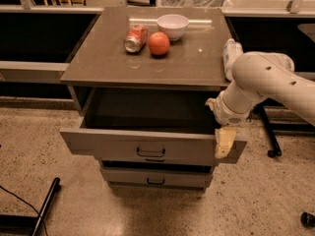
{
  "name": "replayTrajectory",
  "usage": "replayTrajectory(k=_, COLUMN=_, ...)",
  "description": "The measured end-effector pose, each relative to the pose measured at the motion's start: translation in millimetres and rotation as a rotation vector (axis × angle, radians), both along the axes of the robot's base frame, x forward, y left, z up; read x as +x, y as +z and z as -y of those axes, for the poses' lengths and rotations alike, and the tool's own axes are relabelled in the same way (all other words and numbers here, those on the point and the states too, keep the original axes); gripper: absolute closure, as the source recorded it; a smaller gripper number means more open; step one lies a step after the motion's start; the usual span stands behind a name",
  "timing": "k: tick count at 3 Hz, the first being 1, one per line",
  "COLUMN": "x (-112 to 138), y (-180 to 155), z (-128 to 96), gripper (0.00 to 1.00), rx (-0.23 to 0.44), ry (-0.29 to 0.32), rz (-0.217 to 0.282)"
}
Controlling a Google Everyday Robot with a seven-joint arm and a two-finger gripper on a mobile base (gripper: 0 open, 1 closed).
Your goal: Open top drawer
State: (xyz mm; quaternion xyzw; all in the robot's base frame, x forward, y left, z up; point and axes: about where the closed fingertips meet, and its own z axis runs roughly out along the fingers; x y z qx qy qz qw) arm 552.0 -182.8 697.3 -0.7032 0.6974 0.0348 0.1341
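The top drawer (113, 144) is pulled out from the grey-beige cabinet, and its dark inside (147, 112) shows nothing in it. Its small dark loop handle (151, 153) sits at the centre of the front panel. My gripper (224, 141) is at the right end of the drawer's front panel, reaching over its top edge, well to the right of the handle. My white arm (266, 80) comes in from the right. A second drawer (123, 176) below is slightly open.
On the cabinet top (98, 68) lie a red can (136, 37) on its side, an orange fruit (159, 43), a white bowl (173, 26) and a bottle (230, 58) at the right edge. A black chair leg with a wheel (269, 149) stands at right, and a black pole (44, 205) lies at lower left.
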Motion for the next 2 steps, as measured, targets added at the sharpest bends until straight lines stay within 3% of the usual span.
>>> replayTrajectory(k=1, x=-28.4, y=-4.6, z=0.8, gripper=0.00, rx=-0.031, ry=0.007, rz=-0.053)
replayTrajectory(k=2, x=-66.0, y=-29.8, z=-11.3, gripper=0.00, rx=-0.088, ry=0.086, rz=-0.139)
